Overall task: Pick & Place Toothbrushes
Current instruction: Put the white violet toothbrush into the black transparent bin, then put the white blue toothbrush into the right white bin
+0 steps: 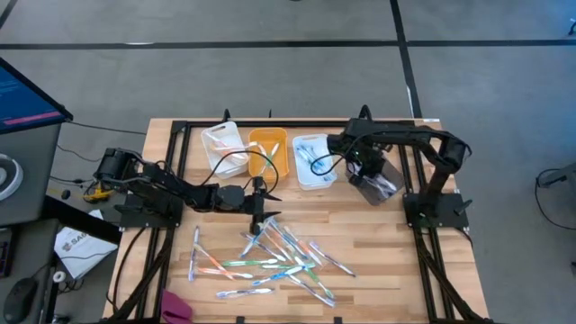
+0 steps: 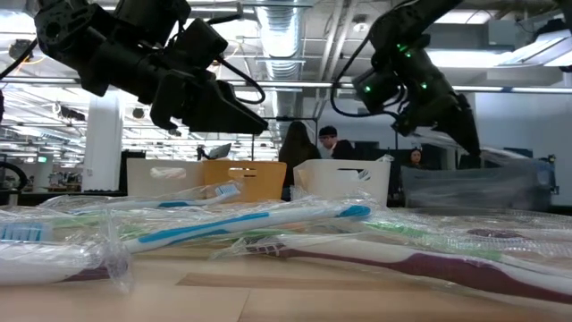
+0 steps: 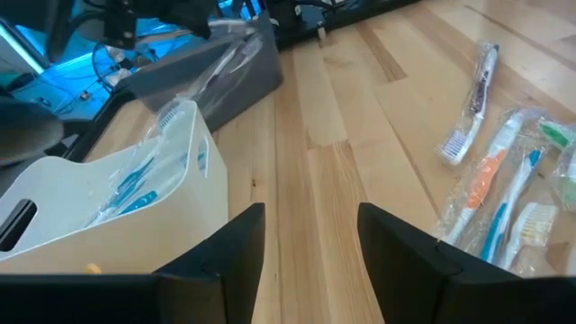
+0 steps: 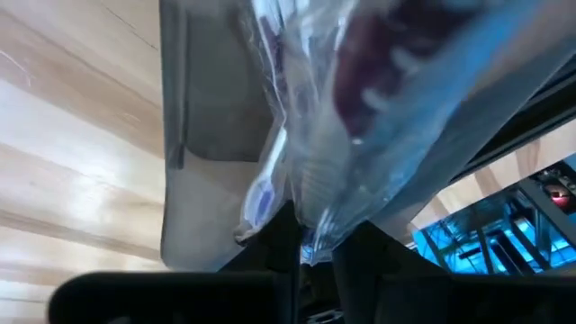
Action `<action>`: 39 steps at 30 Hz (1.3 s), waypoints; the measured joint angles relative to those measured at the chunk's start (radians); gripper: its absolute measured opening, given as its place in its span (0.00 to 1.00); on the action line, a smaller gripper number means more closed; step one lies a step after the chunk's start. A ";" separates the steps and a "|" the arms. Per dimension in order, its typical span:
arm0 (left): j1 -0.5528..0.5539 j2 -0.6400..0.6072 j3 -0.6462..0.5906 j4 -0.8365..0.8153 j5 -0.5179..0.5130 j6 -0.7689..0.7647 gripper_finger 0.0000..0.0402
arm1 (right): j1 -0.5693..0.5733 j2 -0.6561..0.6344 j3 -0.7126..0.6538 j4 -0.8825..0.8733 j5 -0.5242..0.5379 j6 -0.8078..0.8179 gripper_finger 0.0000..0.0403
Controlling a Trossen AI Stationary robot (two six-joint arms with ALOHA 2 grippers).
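Evenly, softly lit from overhead ceiling strips (image 2: 295,67), faint shadows only on the table (image 1: 405,261), glare off clear wrappers (image 2: 116,250), near toothbrushes (image 2: 259,224) blurred at table height, right wrist close-up smeared, blue screen glow (image 3: 54,54) beyond.

Overhead camera is looking down at a slant; low camera is facing level across the table (image 1: 396,243); both are sharing the toothbrushes (image 1: 270,252).

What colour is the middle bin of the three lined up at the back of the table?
The middle bin is orange, flanked by two white bins. The high view shows it best.
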 joint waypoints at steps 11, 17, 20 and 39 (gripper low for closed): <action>0.000 0.000 0.000 0.009 -0.001 -0.027 0.43 | 0.001 -0.001 -0.008 0.022 0.009 -0.014 0.14; 0.000 0.000 0.000 0.009 -0.001 -0.026 0.43 | 0.017 -0.001 -0.008 0.053 0.009 -0.001 0.20; 0.000 0.000 0.000 0.009 -0.001 -0.025 0.43 | 0.023 -0.001 -0.008 0.051 0.010 -0.001 0.23; -0.031 -0.360 0.000 -0.320 -0.030 0.131 0.38 | 0.110 -0.203 0.145 0.013 0.018 0.168 0.37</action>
